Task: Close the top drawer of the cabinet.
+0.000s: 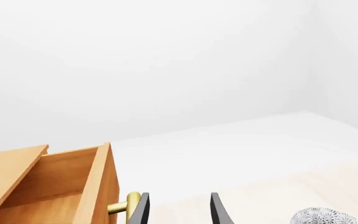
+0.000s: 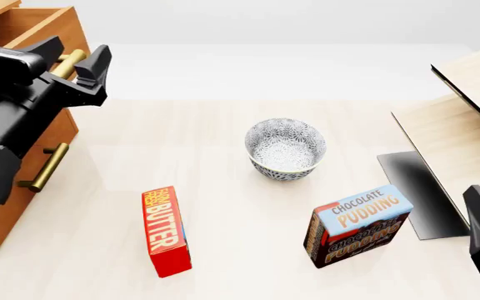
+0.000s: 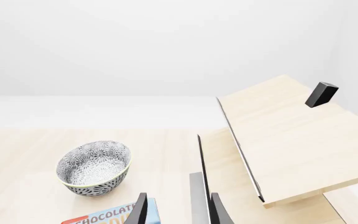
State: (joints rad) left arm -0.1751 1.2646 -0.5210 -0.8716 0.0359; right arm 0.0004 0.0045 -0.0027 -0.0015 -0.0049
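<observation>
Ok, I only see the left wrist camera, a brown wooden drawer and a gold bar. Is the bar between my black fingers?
Observer: From the front, the top drawer's brass bar handle looks to sit between the open left gripper's fingers, unclamped.
Operator: Any drawers underneath?
Observer: Yes, a lower brass handle shows on the honey-brown wooden cabinet.
Operator: Where's my other arm?
Observer: The right gripper is far right, open, near a chocolate pudding box.

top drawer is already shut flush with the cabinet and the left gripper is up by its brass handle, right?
Not quite. The top drawer is pulled out, its lighter inside showing in the left wrist view. The rest holds: the left gripper is up by its brass handle, on the cabinet.
</observation>
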